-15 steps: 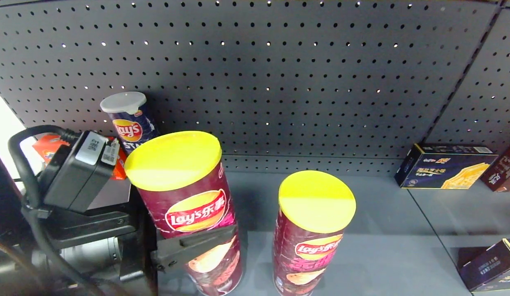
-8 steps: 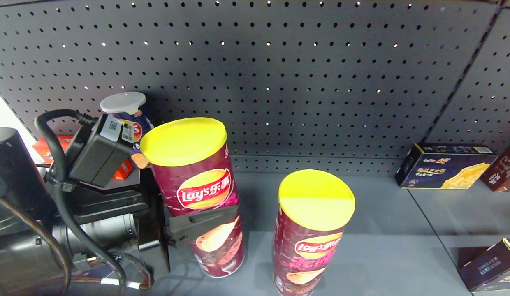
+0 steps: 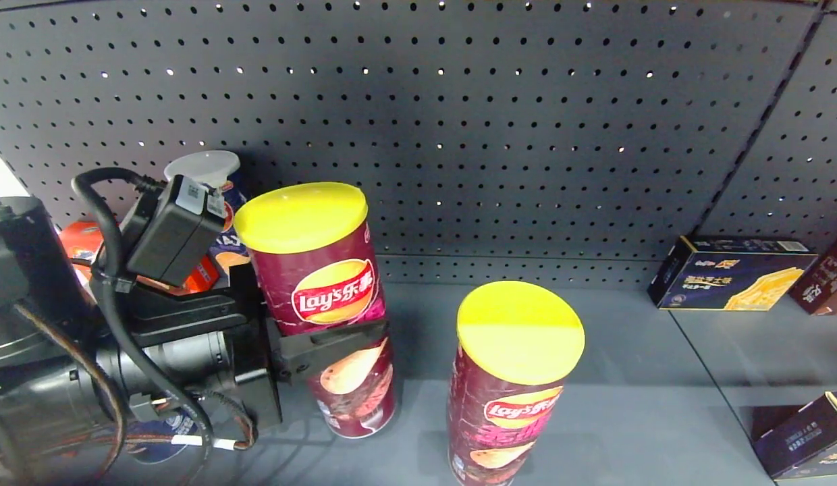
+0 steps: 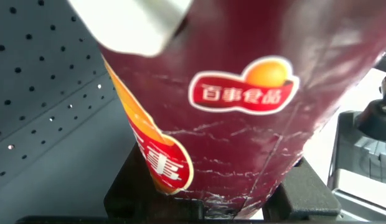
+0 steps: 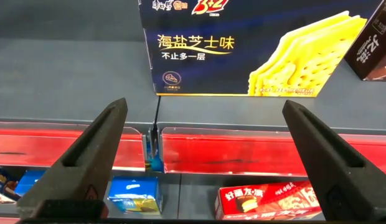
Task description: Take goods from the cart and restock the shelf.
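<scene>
A maroon chip can with a yellow lid (image 3: 317, 283) stands upright on the grey shelf (image 3: 634, 378), held round its middle by my left gripper (image 3: 324, 344), which is shut on it. The can's side (image 4: 243, 112) looms close in the left wrist view. A second maroon can with a yellow lid (image 3: 513, 378) stands free to the right, nearer the shelf's front. A dark blue can with a white lid (image 3: 209, 182) is at the back left, partly hidden by my arm. My right gripper (image 5: 205, 168) is open in front of a dark biscuit box (image 5: 255, 46) on the same shelf.
A perforated back panel (image 3: 459, 121) closes the shelf behind. A dark blue and yellow box (image 3: 729, 273) lies at the back right, with other dark boxes (image 3: 796, 439) at the right edge. An orange pack (image 3: 88, 246) sits behind my left arm. Red price rails (image 5: 230, 149) front the shelf.
My left arm has carried the held can forward and toward the shelf's back. The other can has not moved.
</scene>
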Controlling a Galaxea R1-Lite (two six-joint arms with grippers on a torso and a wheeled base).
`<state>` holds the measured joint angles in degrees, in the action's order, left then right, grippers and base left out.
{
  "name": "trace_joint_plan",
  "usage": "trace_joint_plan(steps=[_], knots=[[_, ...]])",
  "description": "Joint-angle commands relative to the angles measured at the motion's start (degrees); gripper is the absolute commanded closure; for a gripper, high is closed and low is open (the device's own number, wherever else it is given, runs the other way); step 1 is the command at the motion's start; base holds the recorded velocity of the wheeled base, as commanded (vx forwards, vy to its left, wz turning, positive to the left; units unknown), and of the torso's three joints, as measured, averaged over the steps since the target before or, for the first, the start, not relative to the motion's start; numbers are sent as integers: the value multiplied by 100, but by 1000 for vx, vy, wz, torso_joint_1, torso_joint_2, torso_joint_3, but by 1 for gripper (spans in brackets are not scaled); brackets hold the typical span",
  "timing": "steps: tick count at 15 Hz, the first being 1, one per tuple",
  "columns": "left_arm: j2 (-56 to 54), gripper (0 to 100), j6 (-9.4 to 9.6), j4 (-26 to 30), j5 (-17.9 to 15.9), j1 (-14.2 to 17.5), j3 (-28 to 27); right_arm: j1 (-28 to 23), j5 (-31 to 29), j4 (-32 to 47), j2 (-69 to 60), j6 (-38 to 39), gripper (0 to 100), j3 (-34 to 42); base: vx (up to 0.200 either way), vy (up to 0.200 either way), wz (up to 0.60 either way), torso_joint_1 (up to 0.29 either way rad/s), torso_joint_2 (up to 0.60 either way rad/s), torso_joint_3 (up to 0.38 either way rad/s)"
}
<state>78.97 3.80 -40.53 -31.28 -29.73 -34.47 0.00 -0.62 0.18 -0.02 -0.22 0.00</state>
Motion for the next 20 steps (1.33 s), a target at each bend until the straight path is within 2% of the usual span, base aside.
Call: trace_joint_plan(steps=[1,6,8,10,11,12,16,20], knots=[[286,100,6,-7,52,3,-147,0,1,-1,2,-4,0,0,0,0,0,0,0,0],[1094,100,50,2,184,90,-1079,0,1,-1,2,-4,0,0,0,0,0,0,0,0],[1244,100,50,2,184,73,-1140,0,1,-1,2,-4,0,0,0,0,0,0,0,0],[1806,100,340,-60,184,82,-1395,0,1,-1,2,-4,0,0,0,0,0,0,0,0],[2087,100,595,-69,193,99,-1615,0,1,-1,2,-4,0,0,0,0,0,0,0,0],[2254,100,701,-60,184,108,-1844,0,1,-1,2,-4,0,0,0,0,0,0,0,0],[2606,100,701,-25,184,3,-2547,0,1,-1,2,-4,0,0,0,0,0,0,0,0],[2606,100,560,-16,184,-173,-2661,0,1,-1,2,-4,0,0,0,0,0,0,0,0]])
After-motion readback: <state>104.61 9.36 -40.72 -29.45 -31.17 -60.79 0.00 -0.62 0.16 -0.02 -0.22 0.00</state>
